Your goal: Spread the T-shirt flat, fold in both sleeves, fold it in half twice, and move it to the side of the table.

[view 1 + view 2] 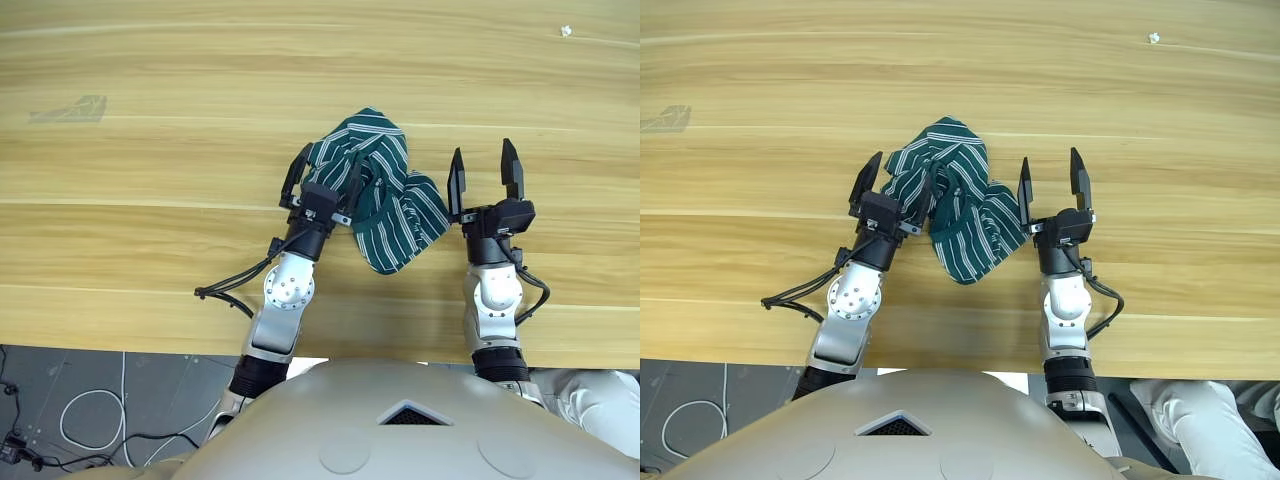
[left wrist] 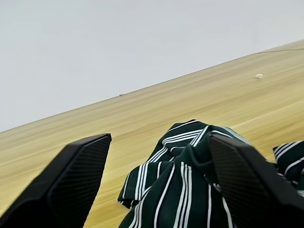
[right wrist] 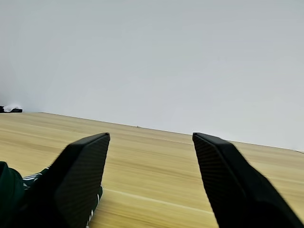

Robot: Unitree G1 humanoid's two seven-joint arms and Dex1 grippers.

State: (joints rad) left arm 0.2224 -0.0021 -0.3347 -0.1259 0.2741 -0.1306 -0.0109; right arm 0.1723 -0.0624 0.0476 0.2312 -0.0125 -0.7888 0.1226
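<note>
Left eye view, finding the T-shirt lying crumpled near the table's near edge, not yet spread. Straddling a fold on its left side with the left gripper, fingers parted, probably readying a pinch for pulling it open. Hovering the right gripper, likewise released, just beside its right side, likely waiting to take the opposite edge.

Likely lab or robot test room, not home. Long bare tabletop, pale wood-grain laminate in wide planks, plain work surface. Faded grey patch on tabletop at robot's far left; tiny white scrap far right. Blank pale wall right behind tabletop's far edge. Dark grey floor below near edge, with loose white cable in coil and black cables beside it.
</note>
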